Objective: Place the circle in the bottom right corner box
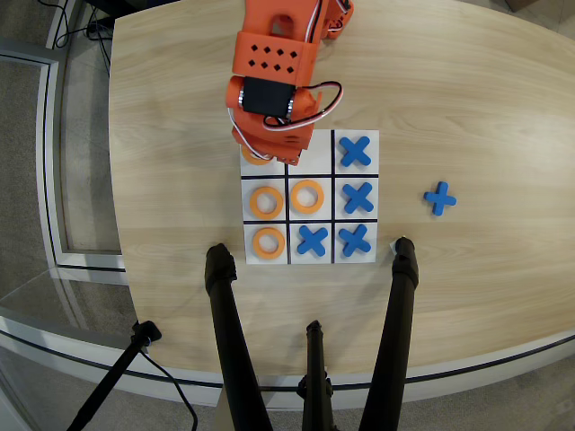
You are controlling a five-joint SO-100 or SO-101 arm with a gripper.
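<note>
One orange arm hangs over the board's top-left cell in the overhead view, and its tool (260,151) is hidden under the wrist, so I can't tell if it's clenched or released. Right beneath it peeks the circle (254,156), resting in or just above that corner box (249,166), so I'd guess placement is nearly done. Further out on the board (311,262) sit three more rings and four blue X pieces, with a spare X (439,197) on the tabletop (485,108), nothing blocking.
</note>
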